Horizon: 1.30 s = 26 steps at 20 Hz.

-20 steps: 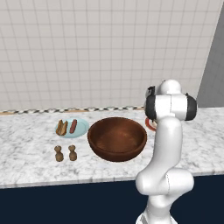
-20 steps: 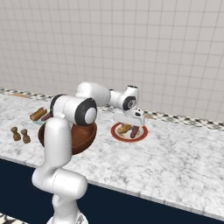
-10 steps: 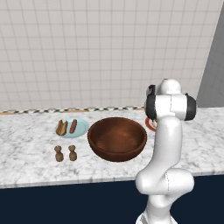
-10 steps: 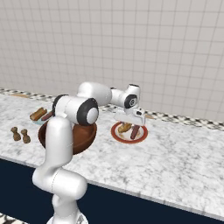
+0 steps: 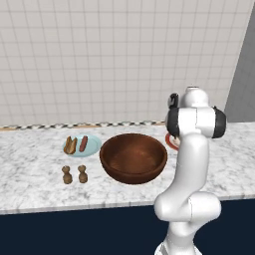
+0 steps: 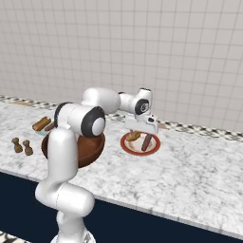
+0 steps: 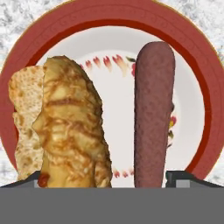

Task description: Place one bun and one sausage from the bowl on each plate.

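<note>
My gripper [image 6: 141, 130] hovers just above the white plate with a red rim [image 6: 127, 146], jaws wide apart and holding nothing. In the hand view the fingertips [image 7: 187, 178] sit far apart at the bottom of the frame. A golden bun [image 7: 70, 127] and a reddish-brown sausage [image 7: 153, 113] lie side by side on that plate [image 7: 26, 48]. The pale blue plate [image 5: 92, 147] at the left carries another bun [image 5: 71, 145] and sausage [image 5: 83, 143]. Between the two plates stands the dark wooden bowl [image 5: 133, 157], with no food visible inside.
Two small brown shakers [image 5: 67, 175] [image 5: 82, 174] stand in front of the blue plate near the counter's front edge. A tiled wall runs along the back of the marble counter. My own arm hides most of the red-rimmed plate in the left base view.
The jaws have spread wide over the red-rimmed plate, and the sausage now lies free on it. The arm has barely moved.
</note>
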{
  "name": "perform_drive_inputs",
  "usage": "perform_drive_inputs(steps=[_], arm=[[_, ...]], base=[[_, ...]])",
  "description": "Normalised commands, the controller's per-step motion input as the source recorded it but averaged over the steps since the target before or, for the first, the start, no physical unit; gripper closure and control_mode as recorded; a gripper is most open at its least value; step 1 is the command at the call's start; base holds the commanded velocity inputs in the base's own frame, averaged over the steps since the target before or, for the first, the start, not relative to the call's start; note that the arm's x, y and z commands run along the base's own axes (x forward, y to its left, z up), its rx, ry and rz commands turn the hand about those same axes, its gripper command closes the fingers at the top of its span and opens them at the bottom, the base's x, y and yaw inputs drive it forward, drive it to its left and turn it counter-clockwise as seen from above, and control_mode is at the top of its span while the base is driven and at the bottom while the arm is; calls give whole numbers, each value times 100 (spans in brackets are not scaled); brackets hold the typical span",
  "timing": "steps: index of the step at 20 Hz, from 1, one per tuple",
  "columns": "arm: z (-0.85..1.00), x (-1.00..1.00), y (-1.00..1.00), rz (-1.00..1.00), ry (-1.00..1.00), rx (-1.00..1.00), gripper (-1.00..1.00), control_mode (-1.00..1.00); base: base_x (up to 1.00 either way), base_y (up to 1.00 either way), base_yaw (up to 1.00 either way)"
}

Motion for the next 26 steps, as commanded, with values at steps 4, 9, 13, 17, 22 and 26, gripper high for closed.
perform_drive_inputs(steps=[4, 9, 13, 17, 22, 26], arm=[[20, -4, 3, -4, 17, -21, -100, -100], [-7, -12, 4, 0, 6, -26, -100, -100], [-8, -3, 0, 0, 0, -17, -100, -100], [-21, -6, 0, 0, -2, -5, -100, -100], [-26, -1, 0, 0, -1, -2, -100, -100], [-15, 0, 3, 0, -1, -6, -100, -100]], base=[[0, 0, 0], [0, 0, 0], [0, 0, 0], [0, 0, 0], [0, 0, 0], [0, 0, 0]])
